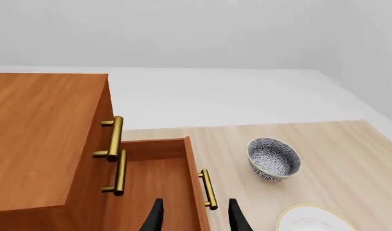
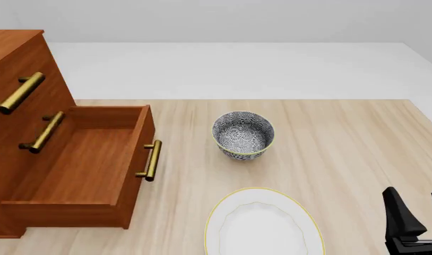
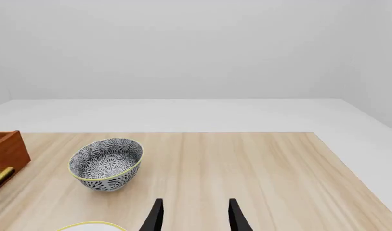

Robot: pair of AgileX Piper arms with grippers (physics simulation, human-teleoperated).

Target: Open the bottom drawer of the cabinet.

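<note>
— On the table's left, where is the bottom drawer (image 2: 88,164)?

— Pulled well out of the cabinet (image 2: 18,64); its brass handle (image 2: 150,160) faces the patterned bowl (image 2: 243,135); a white plate (image 2: 264,226) lies nearer.

— And the fingers?

— Left gripper (image 1: 194,216) spread wide, back from the handle, touching nothing; right gripper (image 3: 194,216) spread wide, holding nothing, well apart from the drawer.

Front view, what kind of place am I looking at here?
Probably a simulated tabletop test scene, not a real room. A wooden cabinet with its bottom drawer pulled open stands on a light wood table, beside a patterned bowl and a white plate, against blank grey walls.
</note>
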